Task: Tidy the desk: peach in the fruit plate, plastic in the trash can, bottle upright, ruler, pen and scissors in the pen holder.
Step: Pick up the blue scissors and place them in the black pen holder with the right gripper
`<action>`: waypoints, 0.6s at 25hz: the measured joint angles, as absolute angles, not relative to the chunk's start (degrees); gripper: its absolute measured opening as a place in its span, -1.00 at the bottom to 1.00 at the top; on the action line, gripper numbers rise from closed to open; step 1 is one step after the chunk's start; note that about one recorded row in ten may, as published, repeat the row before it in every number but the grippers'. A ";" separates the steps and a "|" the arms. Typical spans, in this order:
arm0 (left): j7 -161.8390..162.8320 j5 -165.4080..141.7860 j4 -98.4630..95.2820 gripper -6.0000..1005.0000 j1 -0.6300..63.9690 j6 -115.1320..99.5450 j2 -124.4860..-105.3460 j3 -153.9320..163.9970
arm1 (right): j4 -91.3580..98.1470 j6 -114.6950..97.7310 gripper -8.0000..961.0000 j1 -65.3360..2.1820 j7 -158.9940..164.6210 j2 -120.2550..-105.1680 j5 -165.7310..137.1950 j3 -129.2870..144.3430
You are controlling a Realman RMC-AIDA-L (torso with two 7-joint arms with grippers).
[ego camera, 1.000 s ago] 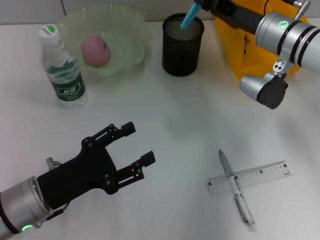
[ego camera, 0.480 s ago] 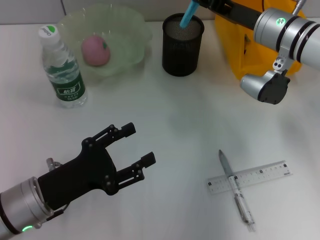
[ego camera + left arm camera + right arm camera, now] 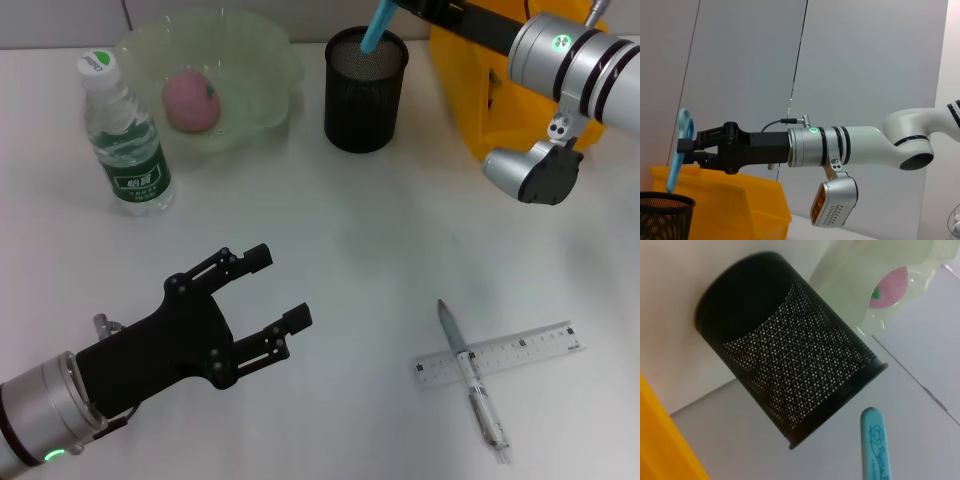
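Your right end effector (image 3: 684,152) is clamped on the blue-handled scissors (image 3: 377,27), holding them tip-down just above the mouth of the black mesh pen holder (image 3: 365,89) — beside the yellow bin (image 3: 470,95). Your left end effector (image 3: 272,291) hovers low over the surface (image 3: 350,260), fingers spread, holding nothing. Pen (image 3: 472,383) lies across the ruler (image 3: 500,354); peach (image 3: 190,100) sits in the fruit plate (image 3: 255,60), bottle (image 3: 122,137) upright.

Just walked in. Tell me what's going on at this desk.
The right gripper holds the blue-handled scissors over the black mesh pen holder, tip down. The left gripper hovers open above the near side of the desk, holding nothing. The peach sits in the fruit plate and the bottle stands upright. The pen lies across the ruler, both not yet put away.
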State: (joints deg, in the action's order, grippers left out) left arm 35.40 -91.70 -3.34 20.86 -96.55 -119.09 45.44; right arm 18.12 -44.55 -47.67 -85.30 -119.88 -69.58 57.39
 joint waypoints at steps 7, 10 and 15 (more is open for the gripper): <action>35.41 -91.58 -3.31 0.58 20.90 -96.83 -119.09 45.28 | 18.28 -44.41 -0.52 -47.63 -87.47 -119.88 -69.72 57.84; 35.41 -91.58 -3.25 0.58 20.73 -96.86 -119.09 45.11 | 18.27 -44.25 -0.52 -47.62 -87.53 -119.89 -69.75 59.22; 35.42 -91.57 -3.16 0.58 20.78 -96.86 -119.09 44.99 | 18.42 -44.19 -0.52 -47.55 -88.08 -119.88 -69.80 60.08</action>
State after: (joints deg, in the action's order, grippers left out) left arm 35.42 -91.57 -3.16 20.78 -96.86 -119.09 44.99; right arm 18.42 -44.19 -47.55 -88.08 -119.88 -69.80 60.08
